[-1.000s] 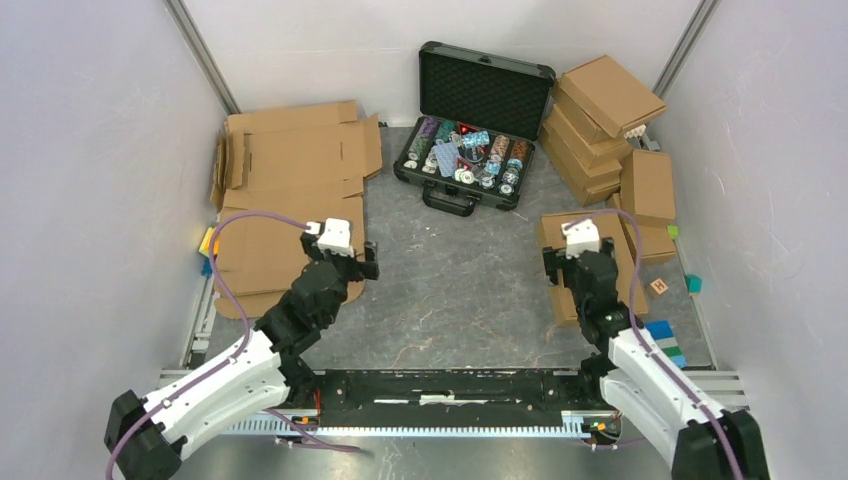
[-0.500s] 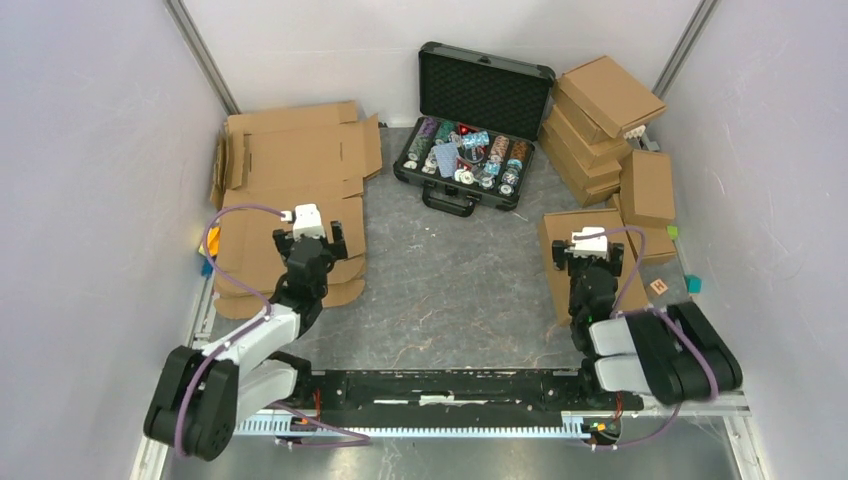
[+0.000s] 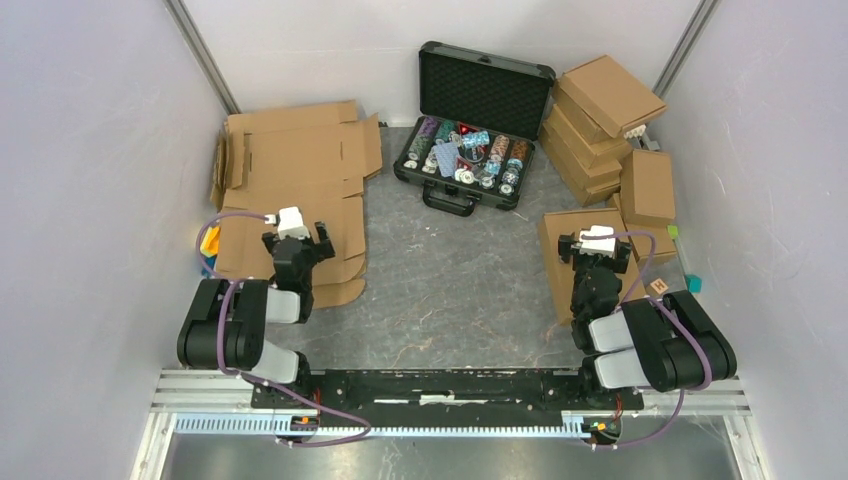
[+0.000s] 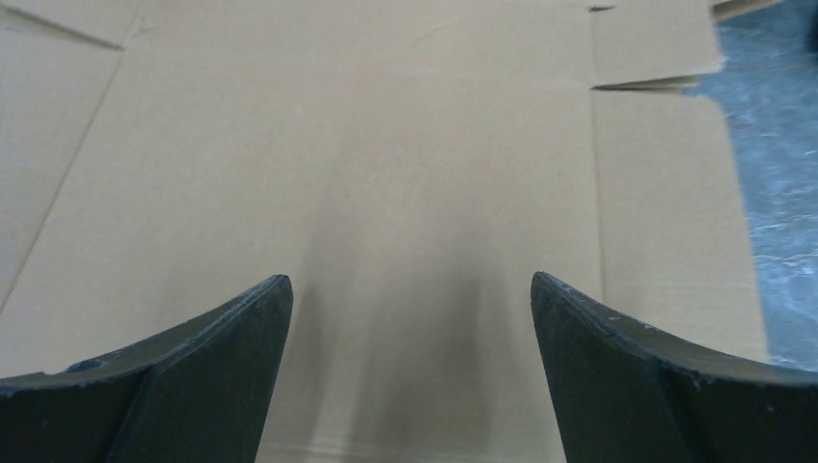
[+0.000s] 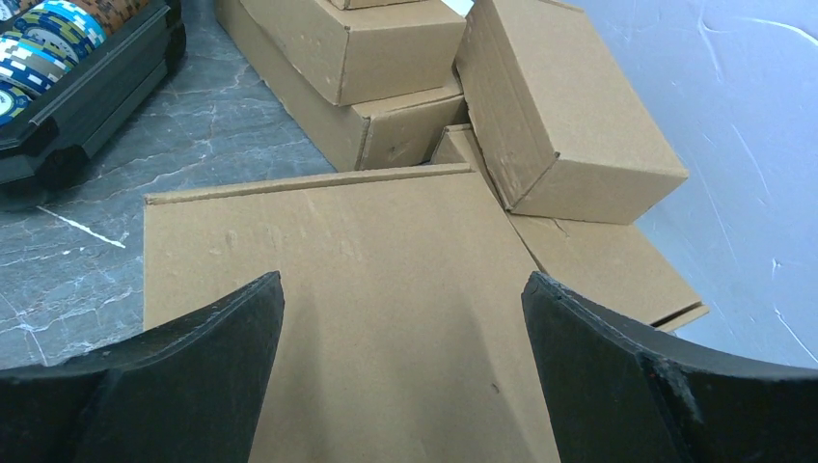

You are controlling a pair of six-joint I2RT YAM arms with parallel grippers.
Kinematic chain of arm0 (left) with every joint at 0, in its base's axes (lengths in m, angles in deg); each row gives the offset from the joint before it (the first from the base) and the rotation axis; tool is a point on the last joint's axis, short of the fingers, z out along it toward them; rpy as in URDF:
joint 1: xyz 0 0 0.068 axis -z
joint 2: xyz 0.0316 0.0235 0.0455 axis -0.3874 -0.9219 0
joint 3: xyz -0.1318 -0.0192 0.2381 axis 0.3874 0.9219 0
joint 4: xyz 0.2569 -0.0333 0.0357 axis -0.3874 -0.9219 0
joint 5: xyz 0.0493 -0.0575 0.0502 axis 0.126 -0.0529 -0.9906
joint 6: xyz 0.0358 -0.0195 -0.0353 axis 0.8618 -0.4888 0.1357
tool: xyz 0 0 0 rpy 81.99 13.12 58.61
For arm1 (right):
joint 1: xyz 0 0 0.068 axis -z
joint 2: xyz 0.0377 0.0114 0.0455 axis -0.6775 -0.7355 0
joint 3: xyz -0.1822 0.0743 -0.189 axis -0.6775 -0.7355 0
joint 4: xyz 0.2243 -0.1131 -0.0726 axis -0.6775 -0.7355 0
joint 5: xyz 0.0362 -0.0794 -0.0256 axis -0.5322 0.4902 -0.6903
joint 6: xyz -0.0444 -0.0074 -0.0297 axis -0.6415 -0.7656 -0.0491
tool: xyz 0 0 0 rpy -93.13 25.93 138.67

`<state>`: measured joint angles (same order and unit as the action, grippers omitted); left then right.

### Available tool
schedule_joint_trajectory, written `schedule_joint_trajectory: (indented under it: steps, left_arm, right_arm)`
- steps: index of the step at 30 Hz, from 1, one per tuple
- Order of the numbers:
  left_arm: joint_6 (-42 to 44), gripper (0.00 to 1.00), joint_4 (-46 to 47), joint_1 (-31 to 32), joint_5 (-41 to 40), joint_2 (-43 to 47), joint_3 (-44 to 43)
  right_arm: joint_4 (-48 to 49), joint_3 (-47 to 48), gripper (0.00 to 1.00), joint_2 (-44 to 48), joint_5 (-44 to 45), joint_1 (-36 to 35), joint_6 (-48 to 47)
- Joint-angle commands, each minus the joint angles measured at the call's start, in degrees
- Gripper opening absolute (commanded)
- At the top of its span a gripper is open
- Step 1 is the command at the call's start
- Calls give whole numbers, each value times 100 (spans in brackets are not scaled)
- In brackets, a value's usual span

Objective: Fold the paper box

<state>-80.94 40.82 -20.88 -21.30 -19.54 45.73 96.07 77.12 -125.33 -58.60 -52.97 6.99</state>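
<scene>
Well, paper box (image 4: 386, 145) lies flat; letter on small block (image 3: 660, 288) illegible

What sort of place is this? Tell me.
Probably a robot test cell for box folding: two arms bolted at a grey table, flat cardboard blanks on the left, folded boxes stacked on the right.

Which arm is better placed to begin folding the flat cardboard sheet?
Left. The left hand, open, hovers over the flat cardboard sheet; the right hand is over an already folded box.
</scene>
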Motion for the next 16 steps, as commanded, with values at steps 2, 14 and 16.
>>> schedule_joint_trajectory:
  steps: [2,14,16]
  left_arm:
    - [124,100,715,-33,606,63,-86]
    - [419,100,361,-25,1310,-66,-377]
    - [417,100,410,-21,1305,-52,-343]
  right_arm:
    - [421,-696,98,18,63,31,-29]
    - [479,-703,98,-8,45,31,4]
    - [479,-708,98,-4,49,31,4]
